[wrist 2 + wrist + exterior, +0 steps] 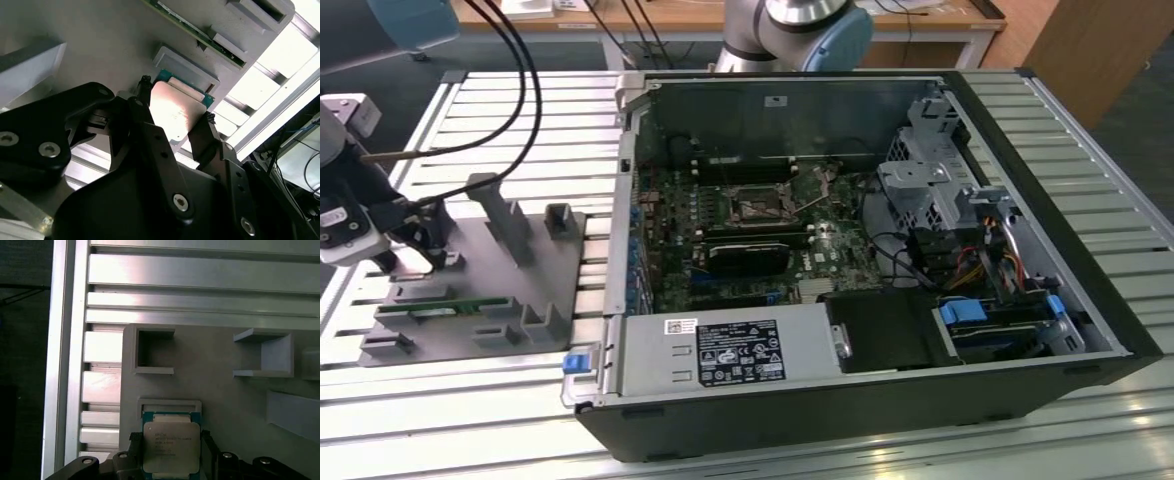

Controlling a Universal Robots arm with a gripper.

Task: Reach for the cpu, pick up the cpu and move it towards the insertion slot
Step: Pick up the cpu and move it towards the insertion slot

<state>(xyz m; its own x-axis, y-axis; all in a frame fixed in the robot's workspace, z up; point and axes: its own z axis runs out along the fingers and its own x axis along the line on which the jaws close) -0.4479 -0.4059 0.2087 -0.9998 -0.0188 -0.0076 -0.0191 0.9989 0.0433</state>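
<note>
Desk [454, 410]: slatted metal.
Computer case [1107, 300]: holds the insertion slot [758, 205], well apart from the jaws.
Grey tray [225, 390]: beneath the jaws.
Gripper [176, 100]: jaws pinching the cpu [171, 447] by two opposite edges, in its nest.
Handling: probably light, stiff and fragile; hold by the edges only.

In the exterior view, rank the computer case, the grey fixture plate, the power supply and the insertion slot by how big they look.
1. computer case, clearly the largest
2. grey fixture plate
3. power supply, not far behind the plate
4. insertion slot, the smallest
</note>
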